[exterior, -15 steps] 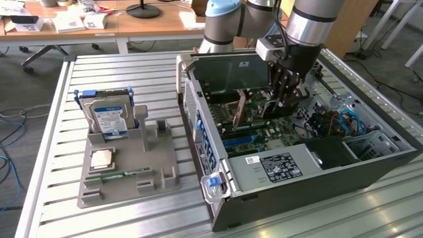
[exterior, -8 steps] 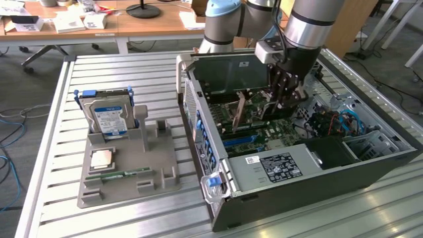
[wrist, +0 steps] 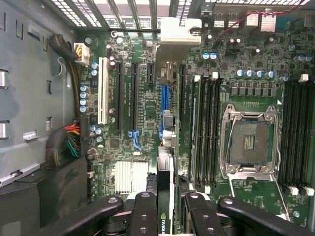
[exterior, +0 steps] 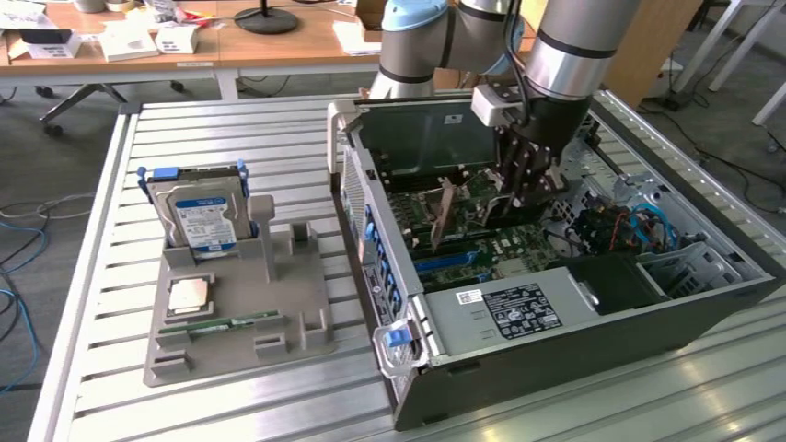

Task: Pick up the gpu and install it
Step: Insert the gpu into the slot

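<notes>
Reaching down from above, the arm holds its gripper (exterior: 525,189) inside the open computer case (exterior: 687,313), which lies on its side along the table's (exterior: 246,405) edge on the exterior view's right. The fingers (wrist: 145,214) are pinched narrow on the gpu (wrist: 165,196). The card is held on edge, so the wrist view sees only its thin upper rim, running away from the gripper over the motherboard (wrist: 142,123). It lies in line with the blue slot (wrist: 165,98); whether its lower edge touches that slot cannot be told.

On one side of the card are three black expansion slots (wrist: 125,96) and, beyond them, a white slot (wrist: 102,91), with bare board between. On the other side the memory slots (wrist: 204,128) run close alongside, then the open CPU socket (wrist: 248,142). A bundle of coloured wires (wrist: 69,142) sits against the case wall, well apart from the card.

In the exterior view the power supply (exterior: 503,308) fills the case's near corner, apart from the gripper, and blue cables (exterior: 627,226) lie to the gripper's right in that view. The case walls stand all round, and the upward side is open.

A grey holder (exterior: 283,341) sits on the table toward the exterior view's left, with a strip of bare slats between it and the case. It carries a hard drive (exterior: 202,216) upright at its far end, a CPU chip (exterior: 187,295) and a RAM stick (exterior: 221,324) near its front edge.
</notes>
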Action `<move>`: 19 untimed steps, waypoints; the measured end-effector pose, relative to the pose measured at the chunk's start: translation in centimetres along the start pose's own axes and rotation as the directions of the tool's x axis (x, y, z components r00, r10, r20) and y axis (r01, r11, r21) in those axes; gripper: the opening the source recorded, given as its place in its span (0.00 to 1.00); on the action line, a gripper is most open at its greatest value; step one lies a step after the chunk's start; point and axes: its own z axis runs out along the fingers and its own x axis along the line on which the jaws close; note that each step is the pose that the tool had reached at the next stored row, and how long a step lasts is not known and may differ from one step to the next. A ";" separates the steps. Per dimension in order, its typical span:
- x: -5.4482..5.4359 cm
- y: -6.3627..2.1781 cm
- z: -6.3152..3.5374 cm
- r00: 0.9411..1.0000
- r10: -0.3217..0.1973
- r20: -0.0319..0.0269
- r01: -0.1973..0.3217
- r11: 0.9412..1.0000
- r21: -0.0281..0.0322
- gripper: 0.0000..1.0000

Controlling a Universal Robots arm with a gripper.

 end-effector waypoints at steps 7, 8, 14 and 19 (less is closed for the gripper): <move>0.0 0.09 0.24 1.000 0.000 0.000 0.000 1.000 0.000 0.26; 0.0 0.21 0.25 1.000 0.000 0.000 0.000 1.000 0.000 0.26; 0.0 1.04 0.28 1.000 0.000 0.000 0.000 1.000 0.000 0.26; 0.0 1.59 0.33 1.000 0.000 0.000 0.000 1.000 0.000 0.26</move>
